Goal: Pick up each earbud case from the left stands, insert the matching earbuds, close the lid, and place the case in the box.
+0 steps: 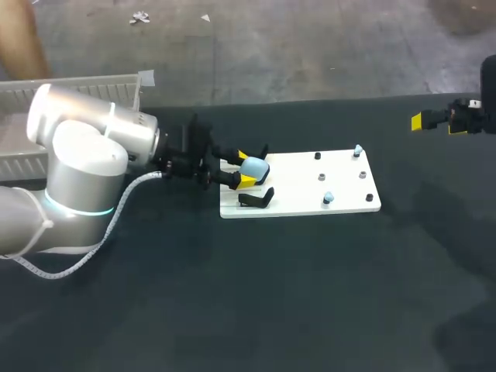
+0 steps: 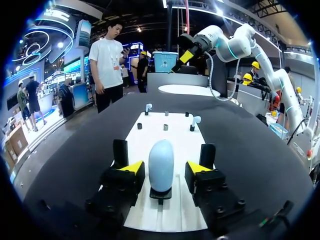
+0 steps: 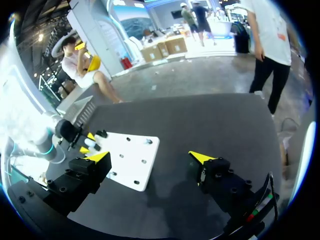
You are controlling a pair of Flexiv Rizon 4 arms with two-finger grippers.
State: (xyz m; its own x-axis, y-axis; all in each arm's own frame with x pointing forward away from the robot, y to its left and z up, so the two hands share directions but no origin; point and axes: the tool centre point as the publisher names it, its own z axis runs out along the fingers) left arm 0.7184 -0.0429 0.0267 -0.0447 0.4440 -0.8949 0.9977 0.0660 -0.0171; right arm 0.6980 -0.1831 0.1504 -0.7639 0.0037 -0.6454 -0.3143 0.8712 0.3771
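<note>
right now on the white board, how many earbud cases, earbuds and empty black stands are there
earbud case: 1
earbuds: 2
empty black stands: 2
total: 5

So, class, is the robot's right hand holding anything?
No, the right hand is open and empty, with the dark table and part of the white board showing through its gap.

Dark tabletop [image 1: 271,294], on which a white board [image 1: 298,198] is laid flat; a white box [image 1: 85,87] is seen at its edge, well apart from the board.
</note>
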